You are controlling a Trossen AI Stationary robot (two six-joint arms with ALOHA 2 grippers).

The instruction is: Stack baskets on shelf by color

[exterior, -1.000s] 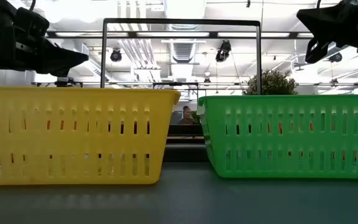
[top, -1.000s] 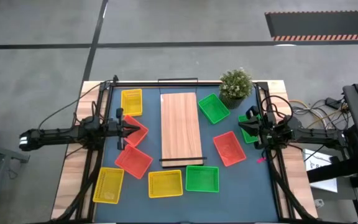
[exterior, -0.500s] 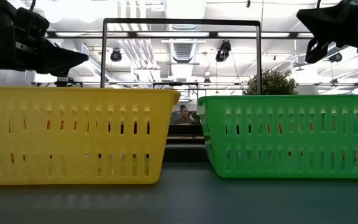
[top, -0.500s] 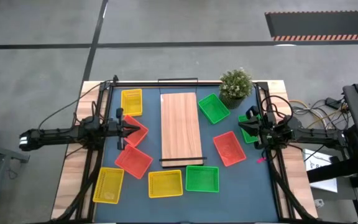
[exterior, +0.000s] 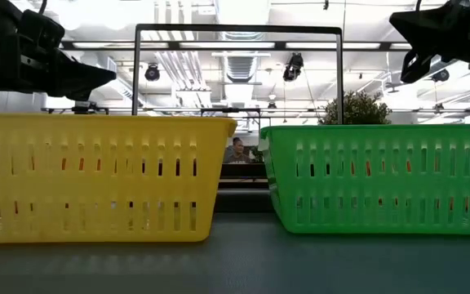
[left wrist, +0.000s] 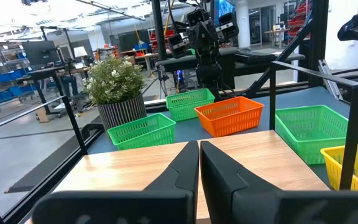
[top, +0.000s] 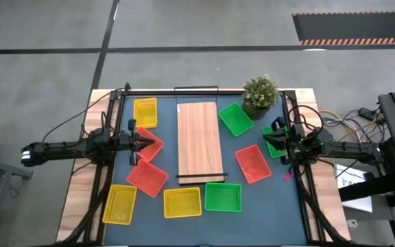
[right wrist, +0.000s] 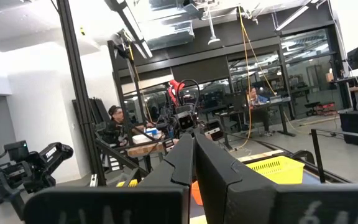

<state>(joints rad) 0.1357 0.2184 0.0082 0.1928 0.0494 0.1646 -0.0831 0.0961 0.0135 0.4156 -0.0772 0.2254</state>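
Note:
The light-wood shelf (top: pixel 199 140) lies flat in the middle of the table. Around it rest yellow baskets (top: pixel 145 112) (top: pixel 118 204) (top: pixel 182 202), red-orange baskets (top: pixel 147 177) (top: pixel 253 165) (top: pixel 149 144) and green baskets (top: pixel 236 119) (top: pixel 223 197) (top: pixel 276 143). My left gripper (top: pixel 145 141) hovers shut above the red-orange basket at the shelf's left; its wrist view shows the fingers (left wrist: pixel 199 163) closed over the shelf. My right gripper (top: pixel 274 142) hovers shut near the green basket at the table's right edge, fingers (right wrist: pixel 193 155) closed.
A potted plant (top: pixel 260 93) stands at the far right of the table. The shelf's black wire frame (exterior: pixel 237 33) rises at its ends. Black rails (top: pixel 112 116) run along both table sides. A person (exterior: pixel 237 150) sits in the room beyond.

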